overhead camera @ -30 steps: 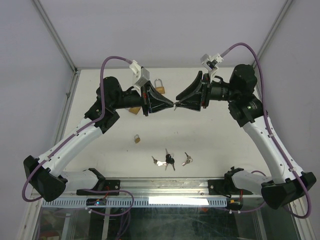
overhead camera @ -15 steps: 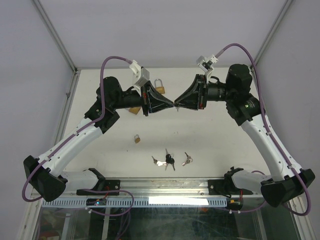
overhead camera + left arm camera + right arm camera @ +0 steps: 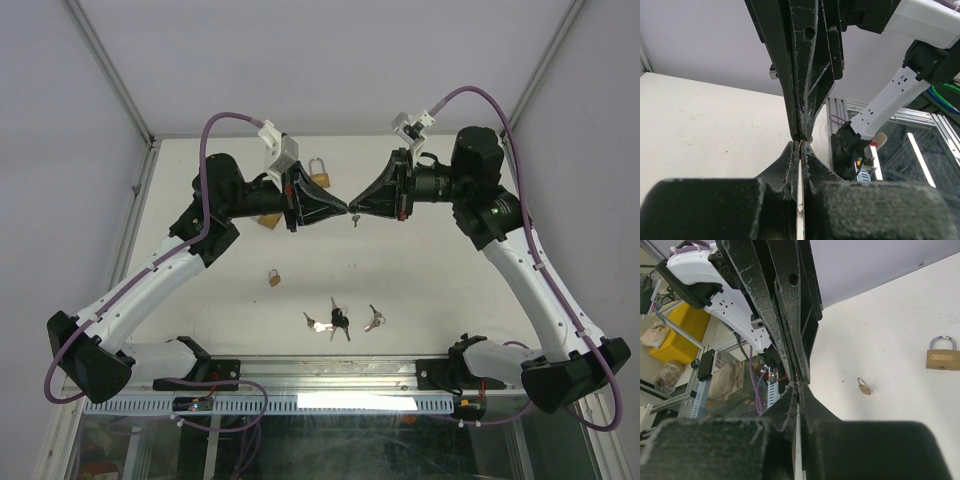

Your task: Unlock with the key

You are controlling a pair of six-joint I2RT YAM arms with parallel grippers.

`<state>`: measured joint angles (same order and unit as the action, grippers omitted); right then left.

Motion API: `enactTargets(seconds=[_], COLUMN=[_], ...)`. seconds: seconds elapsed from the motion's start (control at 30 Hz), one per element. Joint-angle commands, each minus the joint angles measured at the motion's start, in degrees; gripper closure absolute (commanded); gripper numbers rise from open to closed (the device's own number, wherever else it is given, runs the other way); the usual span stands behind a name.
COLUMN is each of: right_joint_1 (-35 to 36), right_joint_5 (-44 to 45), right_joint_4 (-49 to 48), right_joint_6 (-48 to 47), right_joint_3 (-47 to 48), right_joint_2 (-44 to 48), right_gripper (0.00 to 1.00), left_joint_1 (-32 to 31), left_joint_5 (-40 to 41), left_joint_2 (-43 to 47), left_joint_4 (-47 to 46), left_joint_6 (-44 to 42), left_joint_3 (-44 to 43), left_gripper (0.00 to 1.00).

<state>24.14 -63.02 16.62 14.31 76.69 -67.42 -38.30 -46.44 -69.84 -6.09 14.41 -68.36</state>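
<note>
Left gripper (image 3: 343,210) and right gripper (image 3: 357,211) are clenched tip to tip in mid-air over the far table (image 3: 420,290). Both look pinched on the small key (image 3: 354,220) dangling between them. Brass padlock (image 3: 318,173) sits untouched behind them. Key not in any lock; inserting and turning remain.

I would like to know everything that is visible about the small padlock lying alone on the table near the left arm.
The small padlock has a brass-coloured body and a thin silvery shackle; both look like metal. It lies flat on the white table, alone, with nothing touching it. Seen from above, it sits on the near half of the table, between the left arm and the bunch of keys. The shackle looks closed, but it is too small to be sure.
</note>
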Motion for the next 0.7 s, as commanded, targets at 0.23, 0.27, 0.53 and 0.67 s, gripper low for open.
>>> enactTargets(seconds=[0.23,0.27,0.53,0.67], right_joint_1=[0.12,0.13,0.11,-0.01], right_joint_5=[0.7,0.93,1.45,1.12], right_joint_4=[-0.67,-1.4,-4.36,-4.67], right_joint_6=[-1.39,-1.03,0.72,0.75], right_joint_3=[3.23,2.76,1.29,0.88], right_joint_2=[0.5,0.79,0.91,1.22], right_gripper=[0.71,0.71,0.62,0.63], left_joint_1=[-0.53,-0.54,-0.5,-0.52], left_joint_5=[5.29,5.92,6.21,6.21], left_joint_2=[2.57,2.94,2.36,2.5], left_joint_4=[-8.55,-10.93,-19.83,-20.73], left_joint_6=[7.31,9.45,16.92,17.64], left_joint_3=[3.14,4.12,5.7,6.07], left_gripper=[1.0,1.0,1.0,1.0])
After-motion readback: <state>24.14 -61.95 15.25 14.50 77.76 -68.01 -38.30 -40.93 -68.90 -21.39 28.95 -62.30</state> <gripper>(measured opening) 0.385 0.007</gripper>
